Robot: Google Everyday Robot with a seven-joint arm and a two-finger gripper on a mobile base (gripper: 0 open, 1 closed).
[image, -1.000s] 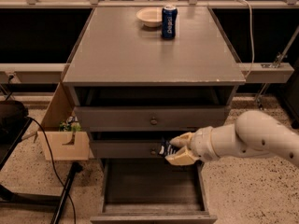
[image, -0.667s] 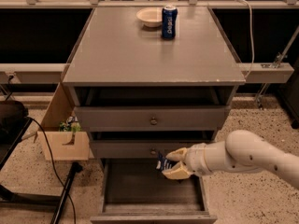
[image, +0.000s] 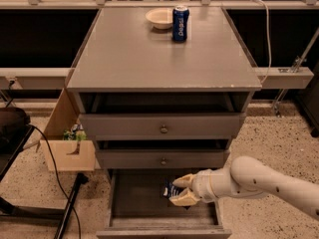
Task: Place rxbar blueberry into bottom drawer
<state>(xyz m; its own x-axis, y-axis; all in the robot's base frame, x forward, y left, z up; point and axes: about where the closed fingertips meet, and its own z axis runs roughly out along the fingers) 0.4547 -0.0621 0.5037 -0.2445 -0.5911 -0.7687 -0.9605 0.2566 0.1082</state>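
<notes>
The bottom drawer [image: 149,222] of the grey cabinet is pulled open, a deep grey tray with a plain front panel. My gripper [image: 180,189] reaches in from the right on a white arm and hangs over the drawer's middle. Its tan fingers [image: 183,199] are shut on the rxbar blueberry [image: 170,190], a dark blue wrapper with white lettering that pokes out on the left. The bar is held above the drawer floor.
A blue soda can [image: 180,23] and a white bowl [image: 159,18] stand at the back of the cabinet top [image: 159,59]. Two upper drawers with round knobs [image: 163,129] are shut. A cardboard box [image: 67,151] and a black stand [image: 65,213] stand left of the cabinet.
My gripper has moved down from in front of the middle drawer to over the open bottom drawer, still holding the bar.
</notes>
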